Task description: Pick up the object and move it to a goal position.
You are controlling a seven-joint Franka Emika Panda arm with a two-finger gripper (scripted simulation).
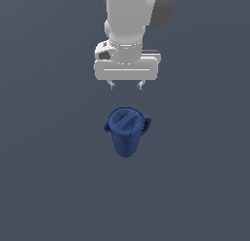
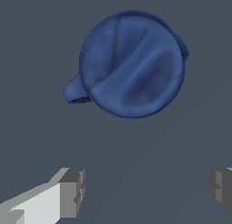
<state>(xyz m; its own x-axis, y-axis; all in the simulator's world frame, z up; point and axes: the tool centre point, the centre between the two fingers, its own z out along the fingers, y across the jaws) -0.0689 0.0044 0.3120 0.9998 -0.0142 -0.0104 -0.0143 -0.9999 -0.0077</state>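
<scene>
My fingers (image 1: 126, 84) stand wide and empty; the dark blue pitcher (image 1: 127, 131) sits upright, apart, offset ahead of them.

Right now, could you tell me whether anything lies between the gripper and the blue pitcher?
Nothing does. In the exterior view only bare grey surface separates the open gripper from the blue pitcher; the wrist view shows the same.

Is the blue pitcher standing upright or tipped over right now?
Upright. In the exterior view the blue pitcher stands on its narrow base, ridged top up; the wrist view looks squarely down on that round top. The open gripper is clear of it.
</scene>
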